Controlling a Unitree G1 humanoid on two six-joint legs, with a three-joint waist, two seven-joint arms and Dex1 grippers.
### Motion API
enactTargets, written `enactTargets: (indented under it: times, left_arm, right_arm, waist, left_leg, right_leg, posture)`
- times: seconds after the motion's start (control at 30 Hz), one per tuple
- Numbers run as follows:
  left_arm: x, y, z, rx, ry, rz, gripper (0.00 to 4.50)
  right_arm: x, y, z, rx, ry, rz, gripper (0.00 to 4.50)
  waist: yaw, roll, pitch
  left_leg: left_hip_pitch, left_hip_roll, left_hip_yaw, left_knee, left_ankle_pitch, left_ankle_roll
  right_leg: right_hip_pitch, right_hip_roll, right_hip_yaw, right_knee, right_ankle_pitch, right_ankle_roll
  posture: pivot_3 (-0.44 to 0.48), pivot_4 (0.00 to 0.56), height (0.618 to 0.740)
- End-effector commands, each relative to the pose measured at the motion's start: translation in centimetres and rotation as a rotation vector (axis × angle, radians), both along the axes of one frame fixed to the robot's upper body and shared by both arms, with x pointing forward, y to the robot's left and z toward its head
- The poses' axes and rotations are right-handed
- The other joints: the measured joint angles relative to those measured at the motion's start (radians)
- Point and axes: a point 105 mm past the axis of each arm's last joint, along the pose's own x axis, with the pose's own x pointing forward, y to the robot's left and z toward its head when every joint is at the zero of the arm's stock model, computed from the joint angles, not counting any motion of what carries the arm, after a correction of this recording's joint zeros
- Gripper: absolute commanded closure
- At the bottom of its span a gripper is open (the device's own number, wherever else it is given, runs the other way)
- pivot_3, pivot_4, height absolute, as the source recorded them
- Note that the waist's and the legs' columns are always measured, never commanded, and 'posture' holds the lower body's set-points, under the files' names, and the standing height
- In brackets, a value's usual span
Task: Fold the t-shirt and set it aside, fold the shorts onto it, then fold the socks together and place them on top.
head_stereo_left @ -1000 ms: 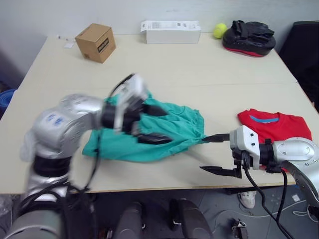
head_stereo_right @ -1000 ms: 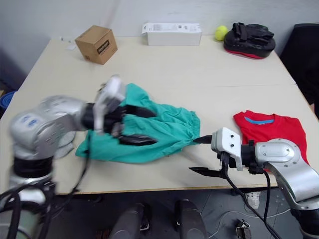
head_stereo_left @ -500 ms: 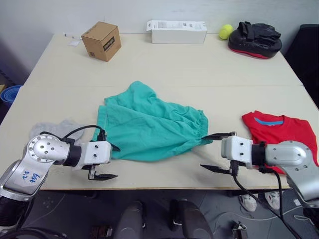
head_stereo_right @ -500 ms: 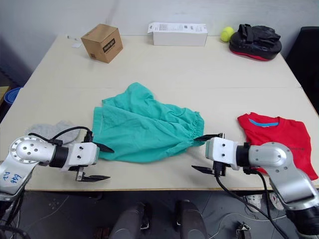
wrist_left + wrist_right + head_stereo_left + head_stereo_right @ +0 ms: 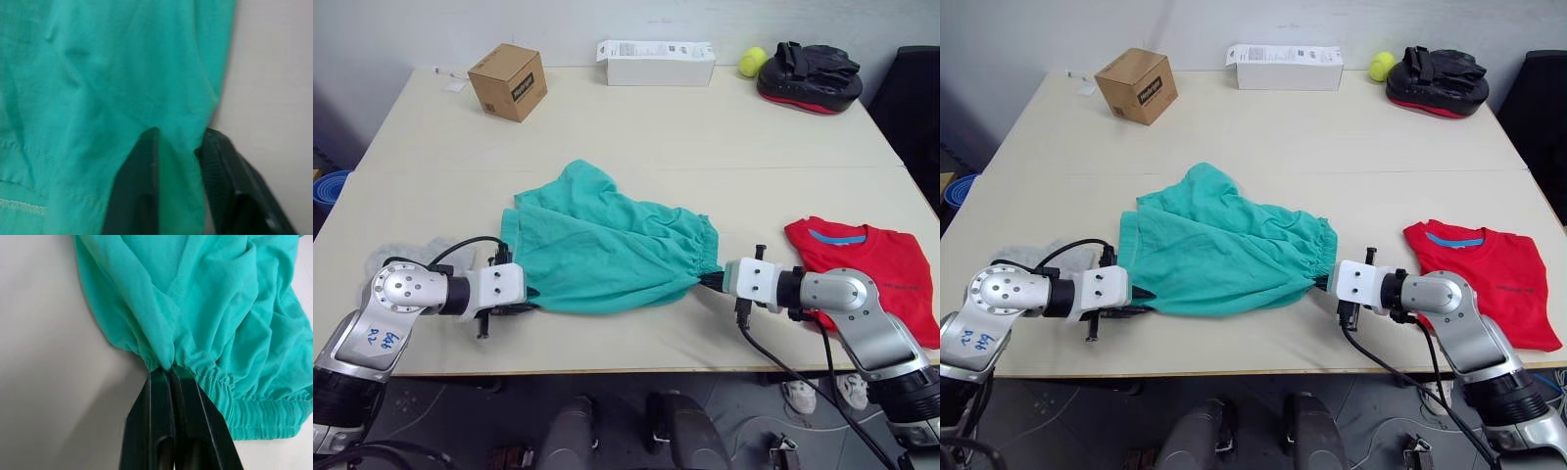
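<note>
With each gripper pinched on a near corner of the shorts (image 5: 607, 250), left gripper (image 5: 524, 299) and right gripper (image 5: 710, 281) should lift evenly, keeping the cloth taut for a clean fold.

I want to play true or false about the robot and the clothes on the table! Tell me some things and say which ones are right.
1. The right gripper is pinching the waistband corner of the shorts. True.
2. The t-shirt is lying on top of the shorts. False: it lies apart on the table, beside the robot's right arm.
3. The left gripper has green cloth between its fingers. True.
4. The tennis ball sits next to the brown cardboard box. False: the ball is at the far right, beside a black and red pad; the box is at the far left.
5. The socks are stacked on the t-shirt. False: grey cloth lies by the left arm.
</note>
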Motion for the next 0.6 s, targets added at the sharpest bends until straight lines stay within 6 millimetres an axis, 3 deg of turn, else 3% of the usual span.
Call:
enactTargets:
  times: [0.03,0.27,0.4,0.5,0.6]
  left_arm:
    - [0.5,0.1,0.2,-0.019,-0.006,0.038,4.47]
    - [-0.8,2.0,0.5,0.045,0.07,0.006,4.47]
    - [-2.0,2.4,0.1,0.035,0.143,0.013,4.47]
    - [-4.1,3.0,-0.3,0.045,0.224,-0.011,4.47]
    - [-8.0,3.1,-0.7,0.063,0.381,-0.082,4.47]
  right_arm:
    - [-0.3,0.3,-0.3,0.005,0.007,0.035,4.5]
    - [-0.2,2.3,0.0,0.035,-0.021,0.098,4.5]
    - [-2.0,2.1,0.2,-0.025,-0.006,0.206,4.5]
    - [-4.0,2.0,0.8,-0.052,0.037,0.326,4.5]
    - [-5.8,1.3,1.2,-0.07,0.102,0.411,4.5]
  waist:
    - [-0.001,0.0,0.0]
    - [-0.012,0.0,0.0]
    - [-0.018,0.0,0.0]
    - [-0.025,0.0,0.0]
    - [-0.034,0.0,0.0]
  left_leg:
    - [0.0,0.0,0.0,0.0,0.0,0.0]
    - [0.001,0.001,0.0,-0.001,0.0,-0.001]
    - [0.001,0.001,0.0,-0.001,0.0,-0.001]
    - [0.001,0.001,0.0,-0.002,0.0,-0.001]
    - [0.002,0.001,0.0,-0.002,-0.001,-0.001]
  right_leg:
    - [0.0,0.0,0.0,0.0,0.0,0.0]
    - [-0.001,0.0,0.0,0.001,0.0,0.0]
    - [-0.001,0.0,0.0,0.001,0.0,-0.001]
    - [-0.001,0.0,0.0,0.001,0.0,-0.001]
    - [0.0,0.0,0.0,0.0,0.0,-0.001]
  posture:
    - [0.0,0.15,0.74]
    - [0.0,0.15,0.74]
    - [0.0,0.15,0.74]
    - [0.0,0.15,0.74]
    - [0.0,0.15,0.74]
